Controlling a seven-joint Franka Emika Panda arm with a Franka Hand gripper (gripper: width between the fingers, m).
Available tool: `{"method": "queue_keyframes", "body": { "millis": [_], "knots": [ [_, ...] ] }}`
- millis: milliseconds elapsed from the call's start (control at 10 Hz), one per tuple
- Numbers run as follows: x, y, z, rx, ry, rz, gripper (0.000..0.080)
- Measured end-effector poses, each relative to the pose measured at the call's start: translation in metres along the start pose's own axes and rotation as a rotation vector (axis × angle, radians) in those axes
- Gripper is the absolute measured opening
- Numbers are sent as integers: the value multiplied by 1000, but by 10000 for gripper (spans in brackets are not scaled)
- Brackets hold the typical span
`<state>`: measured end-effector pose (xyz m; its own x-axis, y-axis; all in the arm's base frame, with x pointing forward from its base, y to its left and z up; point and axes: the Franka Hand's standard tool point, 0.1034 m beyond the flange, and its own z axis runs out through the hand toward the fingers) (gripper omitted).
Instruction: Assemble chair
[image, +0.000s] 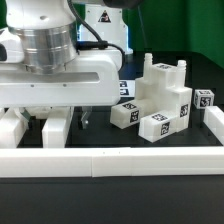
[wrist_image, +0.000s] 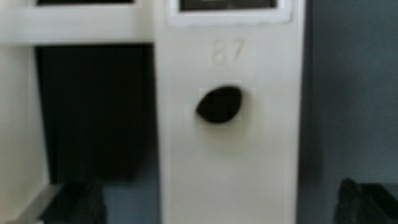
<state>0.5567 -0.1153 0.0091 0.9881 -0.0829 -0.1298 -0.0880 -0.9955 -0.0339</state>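
The wrist view shows the gripper (wrist_image: 221, 205) spread wide astride a holed white chair slab (wrist_image: 231, 150), while only the exterior view shows tagged chair pieces (image: 160, 102) standing apart from the gripper.

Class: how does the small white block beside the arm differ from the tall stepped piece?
The small block is low and boxy; the stepped piece stands taller, notched on top. The small block sits nearer the arm; the stepped piece, toward the exterior view's right. Both: white, tagged.

In the wrist view, the chair slab (wrist_image: 231, 160) is blurred and cut off at the edges; its faint number (wrist_image: 226, 52) can still be read.
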Motion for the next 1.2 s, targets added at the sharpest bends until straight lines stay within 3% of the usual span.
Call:
{"method": "queue_keyframes", "body": {
  "millis": [500,700,1000,1200],
  "knots": [
    [1,-3,3,-5,4,0,619],
    [1,-3,3,-6,5,-1,281],
    [3,-5,-2,-4,12,-4,282],
    [5,-14,-31,13,11,-23,282]
  ]
}}
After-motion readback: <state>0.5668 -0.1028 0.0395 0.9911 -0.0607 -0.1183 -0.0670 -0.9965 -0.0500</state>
